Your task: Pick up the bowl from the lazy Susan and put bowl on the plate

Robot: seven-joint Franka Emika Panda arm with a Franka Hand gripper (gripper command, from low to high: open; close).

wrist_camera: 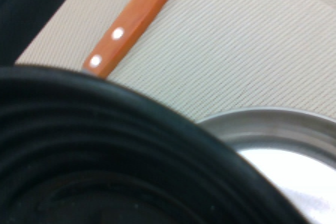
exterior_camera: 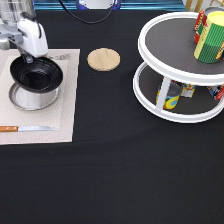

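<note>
Gripper [exterior_camera: 28, 59] grips bowl [exterior_camera: 36, 74] far rim, over plate [exterior_camera: 31, 99].

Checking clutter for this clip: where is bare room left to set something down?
Bare black table fills the exterior view's bottom, and a strip lies between the coaster and the lazy Susan. The placemat is crowded: gripper, bowl, plate, knife. Cans fill both tiers.
</note>
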